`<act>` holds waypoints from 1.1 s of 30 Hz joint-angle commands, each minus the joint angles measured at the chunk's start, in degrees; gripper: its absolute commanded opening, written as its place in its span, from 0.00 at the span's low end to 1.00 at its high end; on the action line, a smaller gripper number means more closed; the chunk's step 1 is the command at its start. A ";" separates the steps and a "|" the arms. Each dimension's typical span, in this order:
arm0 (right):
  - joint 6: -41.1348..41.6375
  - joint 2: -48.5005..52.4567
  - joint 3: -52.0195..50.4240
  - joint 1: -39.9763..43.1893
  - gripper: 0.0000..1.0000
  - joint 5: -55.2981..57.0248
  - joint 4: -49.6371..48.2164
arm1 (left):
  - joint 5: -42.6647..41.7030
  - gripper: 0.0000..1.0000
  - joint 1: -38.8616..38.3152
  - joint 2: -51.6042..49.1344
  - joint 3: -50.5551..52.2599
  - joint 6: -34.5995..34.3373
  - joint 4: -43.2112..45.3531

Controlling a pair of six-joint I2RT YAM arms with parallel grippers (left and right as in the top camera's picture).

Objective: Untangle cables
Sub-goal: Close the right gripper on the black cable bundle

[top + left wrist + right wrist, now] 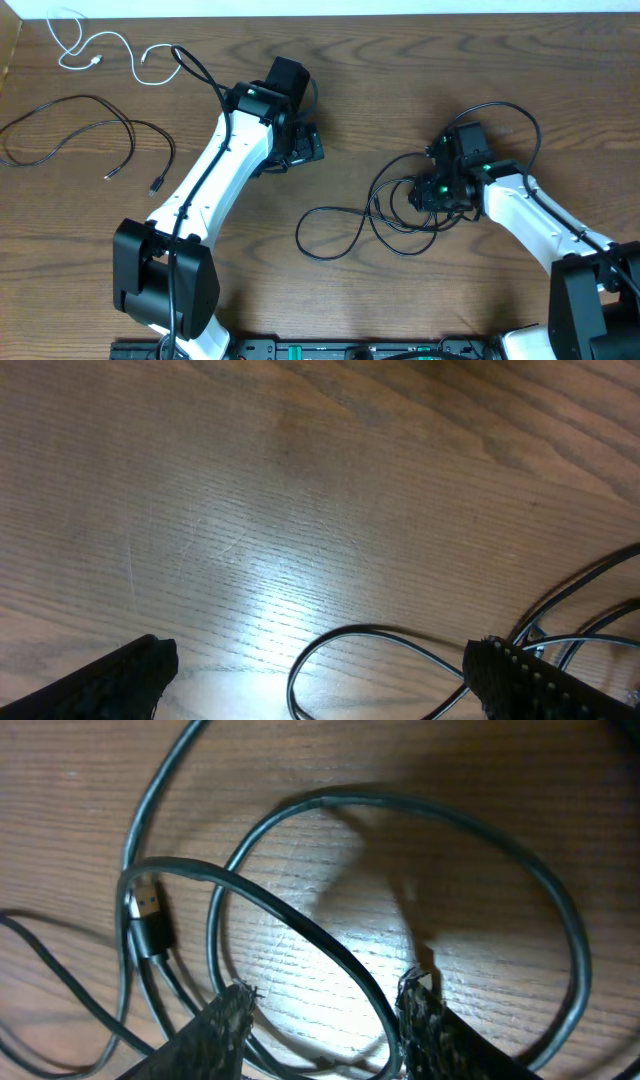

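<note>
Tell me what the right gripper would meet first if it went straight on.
Probably the black cable crossing just ahead of the right gripper, between its open jaws, then the table; depth is unclear.

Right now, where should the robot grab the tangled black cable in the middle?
Grab the tangled black cable by the wide loop on its left, from straight above. That loop lies flat on the table; other strands cross it only where it joins the tangle.

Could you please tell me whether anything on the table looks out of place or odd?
Only one thing: at the right end effector, a black cable lies coiled over itself in crossing loops, with one strand running between its open jaws. The white cable and the other black cable lie clear of that heap at the far left.
</note>
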State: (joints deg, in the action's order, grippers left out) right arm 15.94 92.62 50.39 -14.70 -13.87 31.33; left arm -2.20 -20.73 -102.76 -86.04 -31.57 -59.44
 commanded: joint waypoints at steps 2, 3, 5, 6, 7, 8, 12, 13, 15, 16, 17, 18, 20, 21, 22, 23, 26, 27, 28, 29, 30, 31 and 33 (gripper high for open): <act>1.64 0.35 -0.66 -0.68 0.47 7.19 1.01 | 0.79 0.97 0.04 -0.74 0.22 -0.66 -0.11; 1.62 0.35 -0.70 -0.68 0.47 7.54 1.22 | 0.79 0.97 0.04 -0.74 0.22 -0.66 -0.11; 1.60 0.35 -1.01 -0.68 0.47 7.50 1.22 | 0.79 0.97 0.04 -0.74 0.22 -0.66 -0.11; 1.60 0.35 -1.31 -0.74 0.47 7.50 1.18 | 0.79 0.97 0.04 -0.74 0.22 -0.66 -0.11; 1.57 0.35 -1.53 -0.74 0.47 7.52 1.09 | 0.79 0.98 0.04 -0.74 0.22 -0.66 -0.11; 1.57 0.35 -1.99 -0.72 0.47 7.52 0.81 | 0.79 0.97 0.04 -0.74 0.22 -0.66 -0.09; 1.57 0.35 -3.80 -0.74 0.42 6.19 -0.94 | 0.79 0.97 0.04 -0.74 0.22 -0.66 -0.11; 1.57 0.37 -4.04 -0.74 0.40 6.19 -1.31 | 0.79 0.98 0.04 -0.74 0.22 -0.66 -0.11; 1.60 0.35 -4.09 -0.72 0.28 6.19 -1.36 | 0.79 0.97 0.04 -0.74 0.22 -0.66 -0.09; 1.57 0.35 -4.04 -0.72 0.16 5.99 -1.33 | 0.79 0.98 0.04 -0.74 0.22 -0.66 -0.09; 1.57 0.35 -4.00 -0.72 0.09 5.79 -1.29 | 0.79 0.97 0.04 -0.74 0.22 -0.66 -0.11; 1.57 0.33 -3.87 -0.72 0.03 5.79 -1.09 | 0.79 0.97 0.04 -0.74 0.22 -0.66 -0.09; 1.60 0.22 -3.08 -0.70 0.01 5.81 -0.22 | 0.79 0.97 0.04 -0.74 0.22 -0.66 -0.11; 1.60 0.15 -2.49 -0.70 0.01 5.79 0.24 | 0.79 0.97 0.04 -0.74 0.22 -0.66 -0.09; 1.62 0.11 -1.42 -0.70 0.01 5.77 1.05 | 0.79 0.97 0.04 -0.74 0.22 -0.66 -0.11; 1.62 -0.04 -0.37 -0.72 0.01 5.77 1.90 | 0.79 0.97 0.04 -0.74 0.22 -0.66 -0.11; 1.55 -0.61 4.20 -0.72 0.01 5.86 6.12 | 0.79 0.97 0.04 -0.74 0.22 -0.66 -0.11; 1.18 -0.98 6.29 -0.70 0.01 5.84 8.17 | 0.79 0.97 0.04 -0.74 0.22 -0.63 -0.09; 0.96 -1.25 8.09 -0.72 0.01 5.90 9.84 | 0.79 0.97 0.04 -0.74 0.22 -0.66 -0.11; 0.44 -1.68 10.23 -0.72 0.01 5.84 11.82 | 0.79 0.97 0.04 -0.74 0.22 -0.66 -0.11; 0.00 -2.12 12.37 -0.72 0.01 5.81 13.77 | 0.79 0.98 0.04 -0.74 0.22 -0.66 -0.11; -0.37 -2.56 14.23 -0.72 0.01 5.81 15.37 | 0.79 0.97 0.04 -0.74 0.22 -0.66 -0.09; -0.37 -3.72 18.21 -0.72 0.01 5.77 18.58 | 0.79 0.97 0.04 -0.74 0.22 -0.66 -0.11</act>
State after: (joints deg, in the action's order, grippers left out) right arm 16.86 91.96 62.85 -15.09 -8.08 47.22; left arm -2.20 -20.73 -102.76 -86.04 -31.57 -59.35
